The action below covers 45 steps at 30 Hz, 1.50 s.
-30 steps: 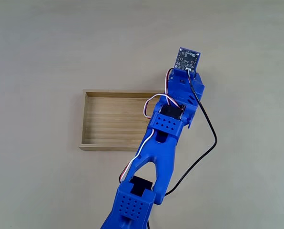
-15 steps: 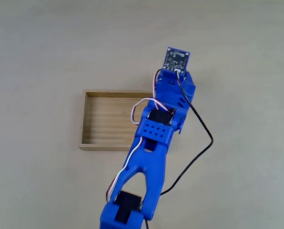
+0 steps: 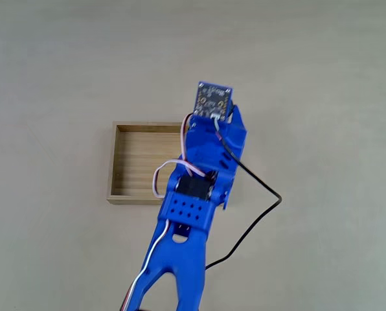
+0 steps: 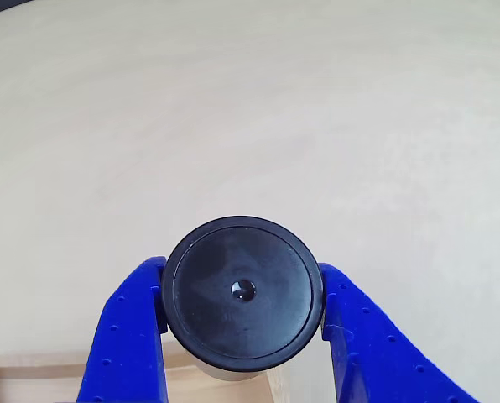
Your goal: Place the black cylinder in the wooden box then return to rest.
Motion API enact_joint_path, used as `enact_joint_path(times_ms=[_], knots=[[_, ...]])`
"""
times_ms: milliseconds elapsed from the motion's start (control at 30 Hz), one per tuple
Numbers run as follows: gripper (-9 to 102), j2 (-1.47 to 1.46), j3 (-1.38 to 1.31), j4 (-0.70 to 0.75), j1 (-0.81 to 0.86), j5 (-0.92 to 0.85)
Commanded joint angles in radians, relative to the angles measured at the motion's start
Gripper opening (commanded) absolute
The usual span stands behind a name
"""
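The black cylinder (image 4: 242, 295) is clamped between my blue fingers (image 4: 131, 327), its round dark top facing the camera in the other view. My gripper (image 4: 242, 311) is shut on it and held above the table, with a corner of the wooden box (image 4: 65, 378) showing just below. In the fixed view the blue arm (image 3: 193, 194) stretches over the right part of the wooden box (image 3: 135, 162), covering its right wall. The cylinder and fingertips are hidden under the arm there.
A black cable (image 3: 251, 220) loops from the wrist out to the right over the beige table (image 3: 322, 97). A small circuit board (image 3: 212, 98) sits at the arm's far end. Bare tabletop surrounds the box.
The arm has swung left and pulled back, so its wrist now lies over the box's right part instead of beside the right wall.
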Motion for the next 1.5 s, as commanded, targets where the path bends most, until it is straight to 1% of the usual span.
enact_joint_path(times_ms=[0, 233, 467, 667, 833, 1200, 1467], knots=[[16, -0.245, 0.083, -0.054, -0.017, 0.011], [16, -0.377, 0.273, -0.080, -0.054, 0.005], [16, -0.480, 0.457, -0.152, -0.098, 0.002], [16, -0.509, 0.548, -0.198, -0.138, 0.002], [16, -0.512, 0.618, -0.278, -0.163, 0.008], [16, -0.397, 0.621, -0.348, -0.204, 0.008], [16, -0.288, 0.543, -0.353, -0.210, 0.008]])
